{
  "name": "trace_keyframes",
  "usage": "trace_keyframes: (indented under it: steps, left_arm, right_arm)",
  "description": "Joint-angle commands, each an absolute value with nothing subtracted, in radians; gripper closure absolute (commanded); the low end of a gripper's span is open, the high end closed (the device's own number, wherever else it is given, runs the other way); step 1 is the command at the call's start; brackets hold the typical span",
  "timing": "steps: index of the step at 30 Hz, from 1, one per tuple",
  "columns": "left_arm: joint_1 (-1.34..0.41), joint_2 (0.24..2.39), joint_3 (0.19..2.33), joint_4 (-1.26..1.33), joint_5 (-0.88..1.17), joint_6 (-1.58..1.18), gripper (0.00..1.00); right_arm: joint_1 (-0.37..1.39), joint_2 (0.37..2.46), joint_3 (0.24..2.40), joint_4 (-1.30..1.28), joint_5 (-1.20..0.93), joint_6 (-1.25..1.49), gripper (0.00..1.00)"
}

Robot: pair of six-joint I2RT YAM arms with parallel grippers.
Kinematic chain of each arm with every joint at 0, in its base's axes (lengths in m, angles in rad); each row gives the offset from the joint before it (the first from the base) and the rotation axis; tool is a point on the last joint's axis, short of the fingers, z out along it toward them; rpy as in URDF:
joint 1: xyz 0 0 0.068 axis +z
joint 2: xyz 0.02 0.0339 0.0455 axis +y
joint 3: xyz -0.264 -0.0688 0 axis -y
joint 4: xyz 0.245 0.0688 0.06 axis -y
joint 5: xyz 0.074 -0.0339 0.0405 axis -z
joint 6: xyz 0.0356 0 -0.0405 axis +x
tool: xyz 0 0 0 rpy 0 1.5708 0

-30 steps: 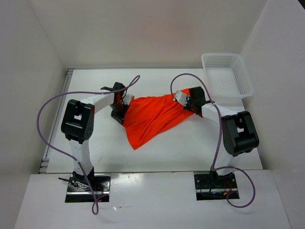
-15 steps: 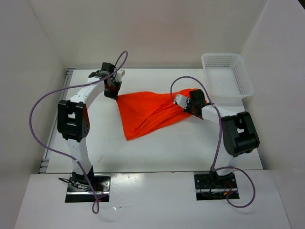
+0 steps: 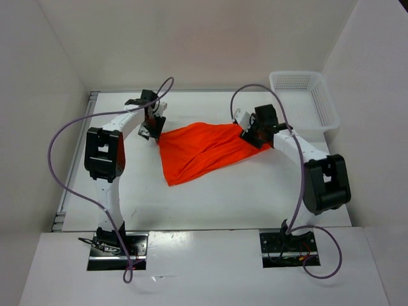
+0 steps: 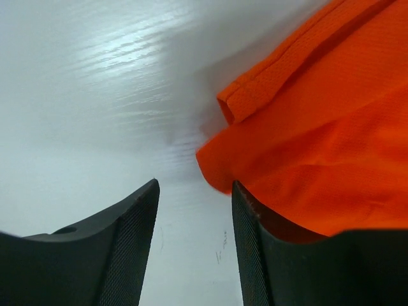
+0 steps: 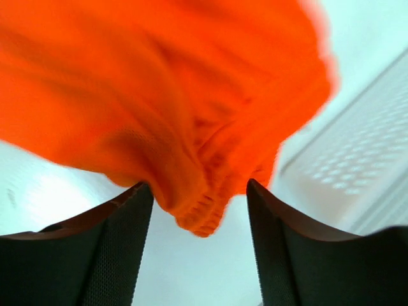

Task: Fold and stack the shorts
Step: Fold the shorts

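Both hands have let go since a second ago, and the bright orange thin-fabric shorts [image 3: 201,150] now lie on the white table [image 3: 223,197], long axis running from my left hand [image 3: 152,127] across to my right hand [image 3: 253,131]. Left wrist view: left fingers [image 4: 127,242] apart, hem just right of them. Right wrist view: right fingers [image 5: 121,248] apart, bunched cloth between them, unclamped; the right hand is nearer its end.
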State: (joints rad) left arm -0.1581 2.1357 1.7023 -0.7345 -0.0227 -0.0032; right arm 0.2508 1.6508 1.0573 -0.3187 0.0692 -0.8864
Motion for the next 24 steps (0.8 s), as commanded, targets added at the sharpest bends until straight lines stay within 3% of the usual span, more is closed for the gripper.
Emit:
trace_keyframes:
  steps: [1,9,11,16,24]
  left_arm:
    - [-0.188,2.01,1.758,-0.741,-0.055,0.0,0.43]
    - [-0.42,1.862,1.542,-0.741,-0.077,0.0,0.42]
    - [-0.443,1.852,1.505,-0.727,-0.065,0.0,0.42]
    - [-0.468,1.919,1.413,-0.703,-0.035,0.0,0.42]
    - [-0.468,1.945,1.272,-0.653,-0.026,0.0,0.42]
  right_arm:
    - [0.259,1.472,1.216,-0.425,-0.147,-0.743,0.31]
    - [0.247,1.614,1.29,-0.399,-0.199,-0.491,0.33]
    - [0.238,1.637,1.278,-0.347,-0.169,-0.468,0.39]
    - [0.264,1.787,1.278,-0.273,0.03,-0.423,0.63]
    - [0.264,1.904,1.212,-0.295,0.205,-0.502,0.79]
